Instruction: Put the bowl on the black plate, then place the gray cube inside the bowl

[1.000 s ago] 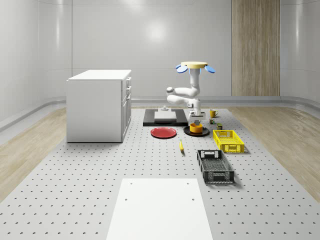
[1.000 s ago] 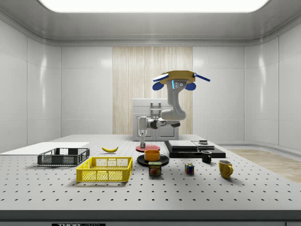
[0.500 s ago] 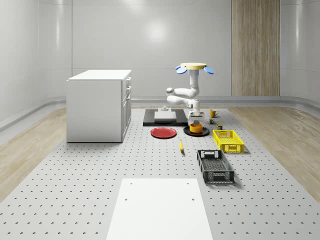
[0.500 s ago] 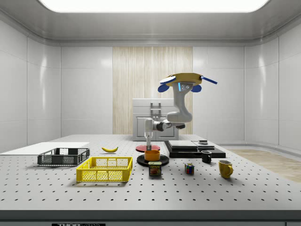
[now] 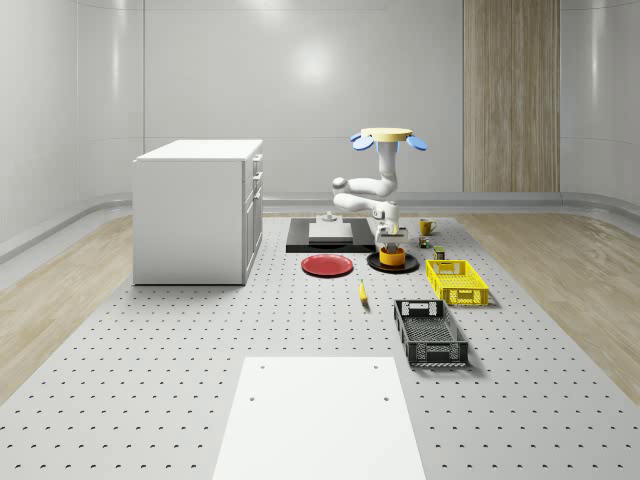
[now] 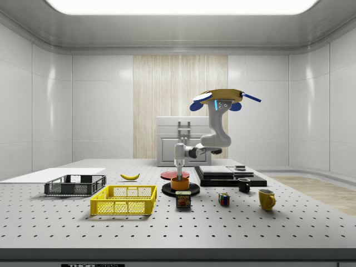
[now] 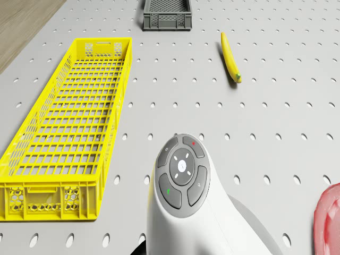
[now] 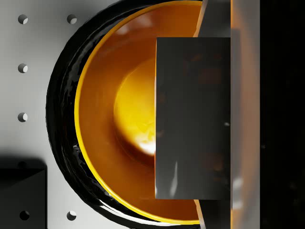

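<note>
The claw (image 6: 179,169), gripping the flat-faced gray cube (image 8: 193,118), hangs straight above the glossy orange bowl (image 8: 114,119) seated on the round black plate (image 8: 59,109).

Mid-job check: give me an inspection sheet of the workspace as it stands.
Surface: perforated table, white sheet near front.
Job's things: orange bowl sits on black plate; gray cube held just above the bowl.
Clutter: yellow crate, dark crate, banana, red plate, can, two mugs.
Gripper: gripper over bowl, shut on cube; drone hovers.
Cables: nothing seen.
Surroundings: white cabinet.
</note>
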Tool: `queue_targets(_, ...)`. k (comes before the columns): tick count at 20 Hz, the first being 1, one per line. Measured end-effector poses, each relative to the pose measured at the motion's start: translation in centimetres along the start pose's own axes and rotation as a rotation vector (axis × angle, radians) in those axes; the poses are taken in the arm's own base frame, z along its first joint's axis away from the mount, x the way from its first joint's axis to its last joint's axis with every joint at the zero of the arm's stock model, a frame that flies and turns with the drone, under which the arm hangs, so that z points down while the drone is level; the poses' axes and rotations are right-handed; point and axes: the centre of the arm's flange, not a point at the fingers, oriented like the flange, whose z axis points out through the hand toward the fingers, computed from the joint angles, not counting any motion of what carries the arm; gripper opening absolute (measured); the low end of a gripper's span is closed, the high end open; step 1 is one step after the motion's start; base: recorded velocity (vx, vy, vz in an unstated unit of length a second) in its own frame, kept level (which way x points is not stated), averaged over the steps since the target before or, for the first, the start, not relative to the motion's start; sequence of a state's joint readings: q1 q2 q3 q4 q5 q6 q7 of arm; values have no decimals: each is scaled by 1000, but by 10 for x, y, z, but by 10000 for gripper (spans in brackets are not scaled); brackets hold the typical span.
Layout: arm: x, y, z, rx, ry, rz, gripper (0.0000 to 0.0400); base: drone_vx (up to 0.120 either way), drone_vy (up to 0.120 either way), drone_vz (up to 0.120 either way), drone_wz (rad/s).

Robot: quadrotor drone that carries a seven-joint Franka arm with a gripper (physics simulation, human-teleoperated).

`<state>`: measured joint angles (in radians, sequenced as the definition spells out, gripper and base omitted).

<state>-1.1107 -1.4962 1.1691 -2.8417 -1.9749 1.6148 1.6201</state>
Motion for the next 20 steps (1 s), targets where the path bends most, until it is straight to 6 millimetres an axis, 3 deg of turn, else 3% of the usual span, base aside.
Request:
queue_targets(10,-5,-5,26,0,0,0,251,0,0,0,0)
queue_targets(15,-5,-5,28,0,0,0,350,0,0,0,0)
queue_targets(20,-5,-6,12,0,0,1,386,0,0,0,0)
